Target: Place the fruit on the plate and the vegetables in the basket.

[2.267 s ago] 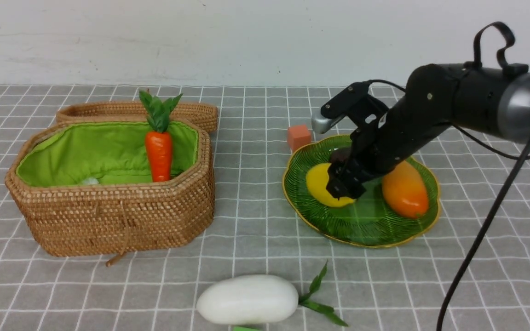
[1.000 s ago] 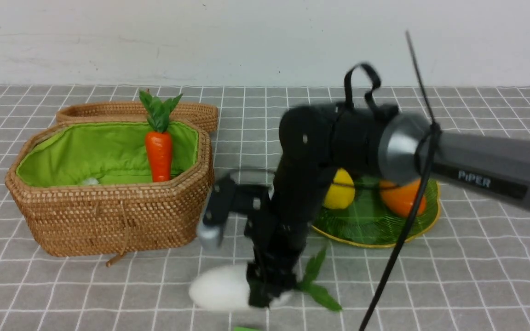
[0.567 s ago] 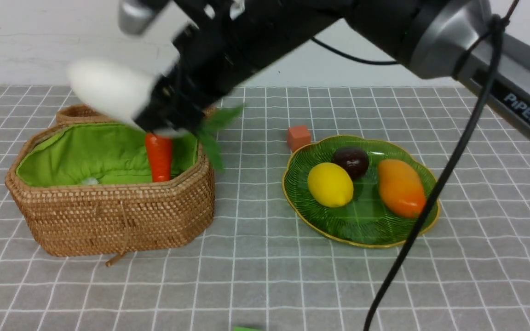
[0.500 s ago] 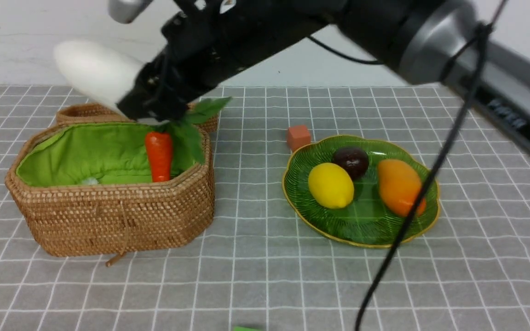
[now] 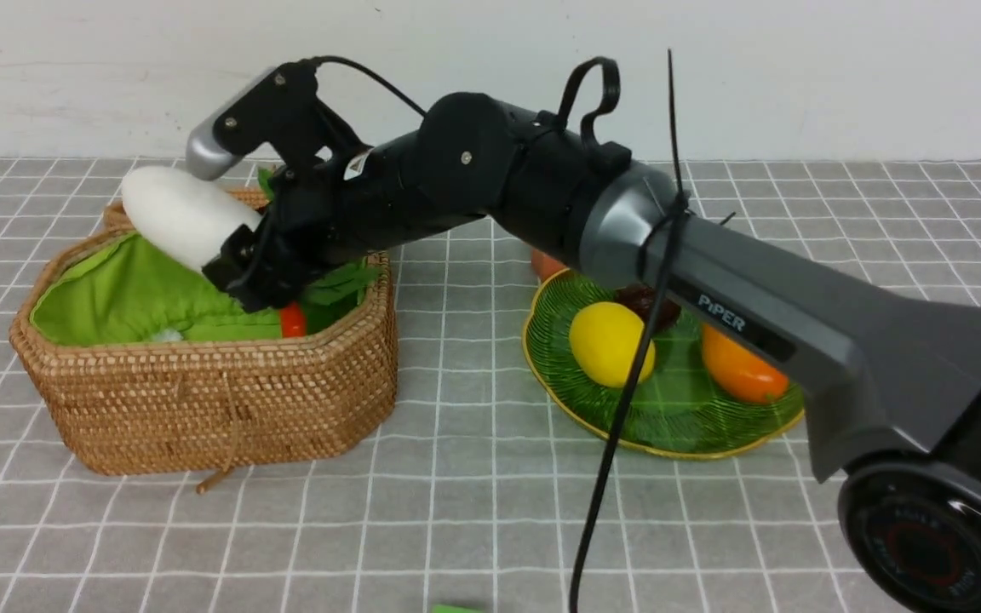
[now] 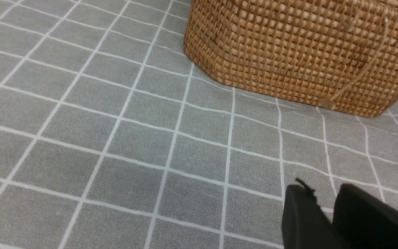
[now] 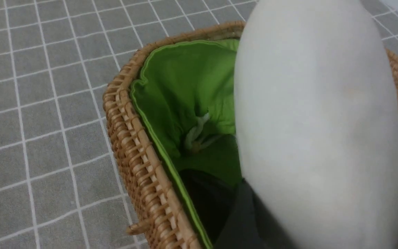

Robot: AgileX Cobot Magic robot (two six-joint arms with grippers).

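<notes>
The right tool point(image 5: 239, 260) grasps the white radish point(image 5: 177, 216) over the basket point(image 5: 201, 400), its leaf end low inside by the carrot point(image 5: 291, 320). Lemon point(image 5: 611, 342), dark fruit point(image 5: 649, 301) and mango point(image 5: 737, 366) lie on the plate point(image 5: 678, 430). The left tool point(image 6: 327, 221) hangs above the bench point(image 6: 116, 138), fingers near together, gripping nothing

Rough woven rattan on the basket point(image 5: 201, 409), soft bright green cloth lining point(image 5: 116, 298) inside; smooth matt white radish point(image 5: 180, 217); glossy ribbed green glass plate point(image 5: 678, 426); matt grey tablecloth point(image 5: 473, 528).
</notes>
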